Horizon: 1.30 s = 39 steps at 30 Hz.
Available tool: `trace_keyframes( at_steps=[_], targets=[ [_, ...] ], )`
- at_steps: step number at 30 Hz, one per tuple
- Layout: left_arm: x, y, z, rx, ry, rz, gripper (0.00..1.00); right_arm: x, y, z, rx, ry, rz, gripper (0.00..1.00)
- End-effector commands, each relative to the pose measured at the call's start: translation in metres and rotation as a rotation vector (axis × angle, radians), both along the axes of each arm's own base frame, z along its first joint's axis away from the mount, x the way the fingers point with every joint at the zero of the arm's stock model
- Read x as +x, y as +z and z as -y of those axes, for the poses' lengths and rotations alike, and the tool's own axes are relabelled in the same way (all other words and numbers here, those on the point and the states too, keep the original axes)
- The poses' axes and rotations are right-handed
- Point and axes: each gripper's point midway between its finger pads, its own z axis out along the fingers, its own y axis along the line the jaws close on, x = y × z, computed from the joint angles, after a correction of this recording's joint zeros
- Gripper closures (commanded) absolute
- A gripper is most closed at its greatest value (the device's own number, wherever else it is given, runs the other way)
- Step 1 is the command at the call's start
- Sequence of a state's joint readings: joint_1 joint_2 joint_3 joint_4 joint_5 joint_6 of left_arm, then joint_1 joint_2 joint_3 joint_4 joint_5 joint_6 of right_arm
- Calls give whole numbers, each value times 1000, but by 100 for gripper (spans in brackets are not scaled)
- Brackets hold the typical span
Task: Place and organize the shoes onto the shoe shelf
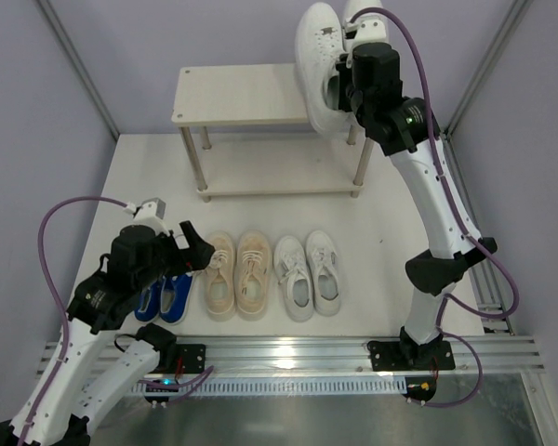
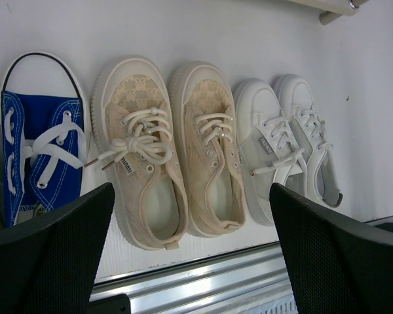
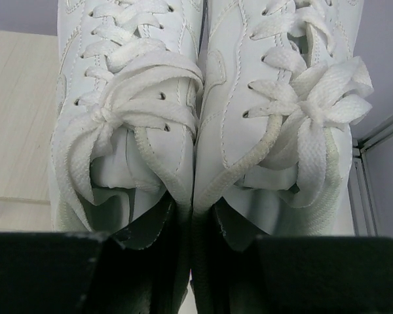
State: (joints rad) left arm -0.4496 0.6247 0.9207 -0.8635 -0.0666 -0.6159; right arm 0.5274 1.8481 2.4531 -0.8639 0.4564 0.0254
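My right gripper is shut on the pair of large white sneakers, one finger inside each shoe, pinching their inner collars together. It holds the pair in the air, toes up, over the right end of the shoe shelf. The beige canvas pair, the smaller white pair and the blue pair stand in a row on the table near the front. My left gripper is open and empty, hovering above the blue and beige shoes.
The shelf's lower board is bare. A metal rail runs along the table's front edge. Frame posts stand at the back left and back right.
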Motion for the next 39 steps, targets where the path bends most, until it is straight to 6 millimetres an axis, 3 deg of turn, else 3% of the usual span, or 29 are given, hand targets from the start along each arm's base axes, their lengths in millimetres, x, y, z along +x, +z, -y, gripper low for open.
trace_keyframes(
  at_steps=[1, 8, 18, 19, 22, 24, 25, 37, 39],
  targets=[
    [0, 10, -3, 7, 8, 23, 0, -20, 134, 16, 252, -10, 400, 96],
    [-1, 11, -5, 8, 15, 27, 0, -4, 112, -1, 279, 59, 333, 96],
    [-3, 8, -7, 12, 20, 22, 0, 6, 98, -3, 316, 23, 299, 96],
    [-3, 8, -7, 12, 21, 22, 0, 6, 97, -3, 315, 21, 295, 91],
    [-4, 7, -8, 15, 25, 22, 0, 8, 94, -5, 317, 26, 288, 65],
    [-4, 7, -9, 15, 26, 24, 0, 9, 95, -6, 320, 31, 293, 60],
    [-5, 7, -9, 16, 28, 24, 0, 9, 94, -7, 322, 33, 293, 54],
    [-7, 9, -14, 23, 40, 34, 0, 4, 108, -6, 340, 46, 340, 45],
    [-7, 11, -14, 21, 39, 38, 0, -8, 123, 0, 355, 51, 380, 43]
  ],
)
